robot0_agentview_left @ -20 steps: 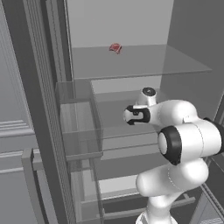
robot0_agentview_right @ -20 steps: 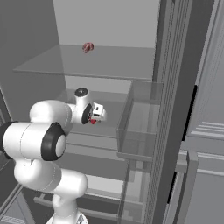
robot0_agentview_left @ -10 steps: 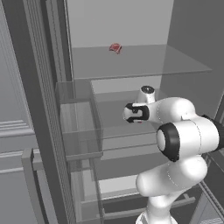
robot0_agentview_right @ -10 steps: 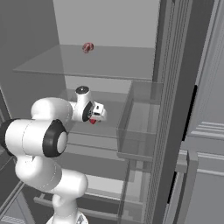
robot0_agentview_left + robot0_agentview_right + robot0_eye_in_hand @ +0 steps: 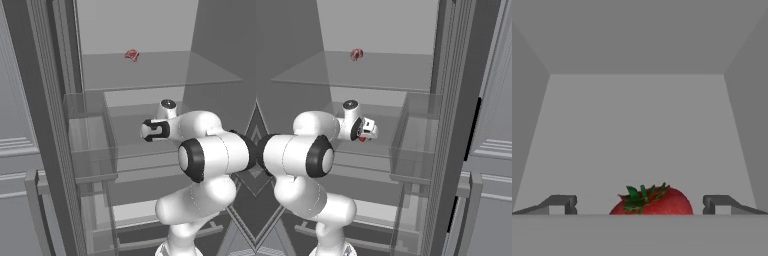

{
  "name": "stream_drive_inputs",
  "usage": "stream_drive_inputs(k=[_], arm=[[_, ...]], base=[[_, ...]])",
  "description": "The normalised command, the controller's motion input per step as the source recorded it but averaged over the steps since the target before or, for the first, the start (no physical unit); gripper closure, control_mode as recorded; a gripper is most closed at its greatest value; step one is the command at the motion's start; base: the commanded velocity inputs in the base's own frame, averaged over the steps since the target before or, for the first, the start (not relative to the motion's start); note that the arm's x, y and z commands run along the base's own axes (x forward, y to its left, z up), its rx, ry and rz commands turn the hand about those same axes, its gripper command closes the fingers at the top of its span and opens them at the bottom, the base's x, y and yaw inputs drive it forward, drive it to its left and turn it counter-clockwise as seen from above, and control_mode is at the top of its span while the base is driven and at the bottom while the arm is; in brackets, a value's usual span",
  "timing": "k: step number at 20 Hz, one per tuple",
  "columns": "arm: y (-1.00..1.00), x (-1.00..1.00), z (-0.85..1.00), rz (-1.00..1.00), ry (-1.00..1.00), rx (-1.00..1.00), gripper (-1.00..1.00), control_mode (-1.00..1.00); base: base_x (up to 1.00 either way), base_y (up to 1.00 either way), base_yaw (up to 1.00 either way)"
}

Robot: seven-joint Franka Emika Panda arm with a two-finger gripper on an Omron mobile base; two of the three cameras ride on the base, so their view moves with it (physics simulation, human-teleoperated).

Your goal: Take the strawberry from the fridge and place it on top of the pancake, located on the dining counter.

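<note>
With the arm barely shifted from a second before, the fingers (image 5: 640, 204) stayed wide open and empty astride the strawberry (image 5: 651, 201) in the fridge (image 5: 150, 75), ready to close.

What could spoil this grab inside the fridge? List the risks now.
1. The small red green-topped strawberry sits between the open gripper fingertips with gaps on both sides; closing unevenly might nudge the rounded berry away.
2. The paler mottled red lump on the upper glass shelf could be mistaken for it.
</note>
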Motion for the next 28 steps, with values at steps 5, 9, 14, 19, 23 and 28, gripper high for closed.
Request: stream_drive_inputs(k=[5,9,14,19,23,28], arm=[[0.00,0.00,-0.10,0.00,-0.02,0.00,1.00,-1.00],[0.00,0.00,-0.11,0.00,0.00,0.00,1.00,-1.00],[0.00,0.00,-0.02,0.00,-0.06,0.00,1.00,-1.00],[0.00,-0.39,0.02,0.00,-0.23,0.00,1.00,-1.00],[0.02,-0.68,0.57,0.00,-0.30,0.00,1.00,-1.00],[0.21,-0.65,0.96,0.00,-0.06,0.06,1.00,-1.00]], base=[[0.00,0.00,0.00],[0.00,0.00,0.00],[0.00,0.00,0.00],[0.00,0.00,0.00],[0.00,0.00,0.00],[0.00,0.00,0.00]])
